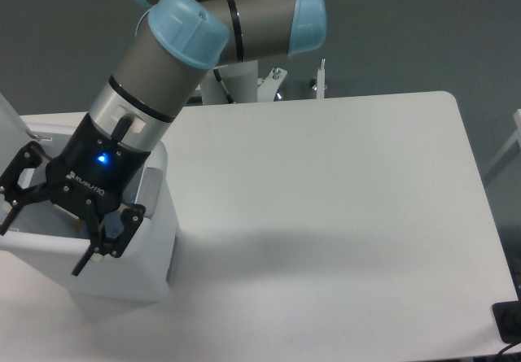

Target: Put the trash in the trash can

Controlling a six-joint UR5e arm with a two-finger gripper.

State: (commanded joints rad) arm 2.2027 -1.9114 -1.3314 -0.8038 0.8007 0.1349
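You are looking at the gripper (45, 236) hanging with its black fingers (104, 246) spread wide apart and nothing between them, right over the open top of the trash can (138, 268). One finger is reaching past the can's left rim, the other is pointing down across its front wall. A blue light is glowing on the gripper's black body just above the can. The bottle is partly showing inside the can; whether the packet is lying there too you cannot tell, since the gripper and the rim are blocking much of the inside. The can is sitting at the left front part of the white table (342, 215), its grey panel (148, 193) facing toward the table's middle, just beside the gripper's wrist. The arm (155, 77), grey with pale blue joint caps, is rising from the can up and back toward its base behind the table's far edge. A white slanted surface, perhaps the can's lid (10, 111), is peeking in at the picture's left edge, behind the can
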